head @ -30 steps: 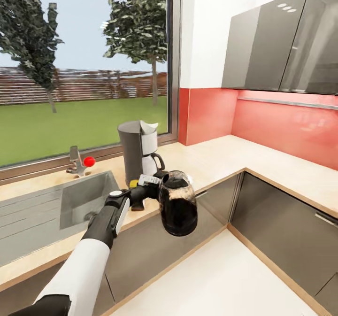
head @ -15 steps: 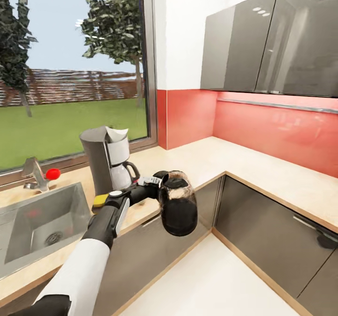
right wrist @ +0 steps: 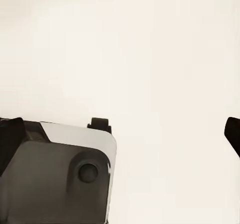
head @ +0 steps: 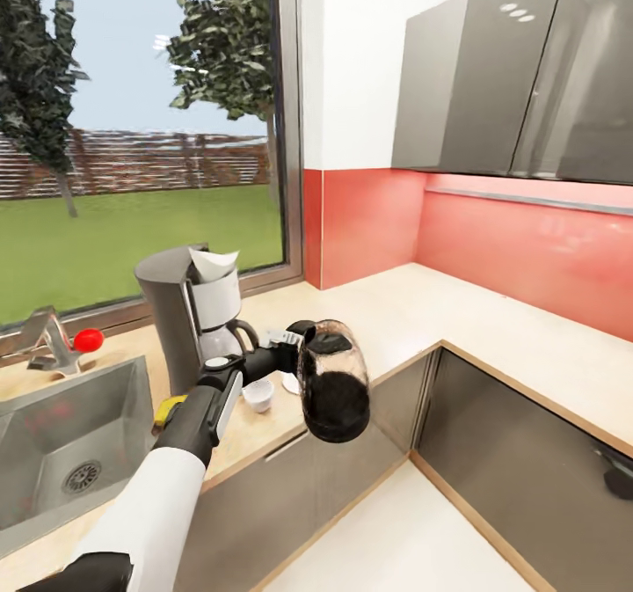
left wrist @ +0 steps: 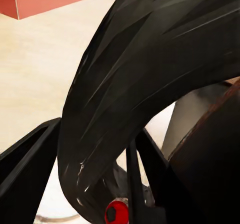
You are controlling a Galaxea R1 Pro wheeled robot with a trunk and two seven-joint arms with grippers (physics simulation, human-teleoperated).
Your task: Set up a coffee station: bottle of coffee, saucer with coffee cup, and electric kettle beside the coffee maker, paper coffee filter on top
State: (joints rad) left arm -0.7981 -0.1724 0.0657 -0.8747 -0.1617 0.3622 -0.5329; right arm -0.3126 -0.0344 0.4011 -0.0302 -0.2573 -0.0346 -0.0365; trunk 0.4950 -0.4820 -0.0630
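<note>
- The left gripper [head: 294,346] has its fingers closed on the black handle of the electric kettle [head: 332,391], holding it in the air past the counter's front edge, over the floor and in front of the dark cabinet doors.
- The kettle hangs roughly upright (lid uppermost, dark contents low in the glass).
- In the left wrist view the kettle's handle [left wrist: 145,84] sits between the black fingers [left wrist: 27,169], and a small red switch [left wrist: 116,213] shows beyond it.
- The coffee maker [head: 192,310] stands on the counter [head: 492,328] near the window, between the sink [head: 70,434] and the counter's inner corner.
- A white paper filter [head: 214,262] sits in the top of the coffee maker, pointing up.
- A white cup [head: 258,394] stands on the counter just in front of the coffee maker, near the front edge.
- The rim of a white saucer [head: 291,383] shows beside the cup, partly hidden by the kettle; they look apart.
- A yellow sponge-like block [head: 169,409] peeks out from behind the left arm, near the front edge.
- Whether the right gripper's fingers [right wrist: 100,124] are open or closed I cannot tell; a pale plain surface lies behind them.
</note>
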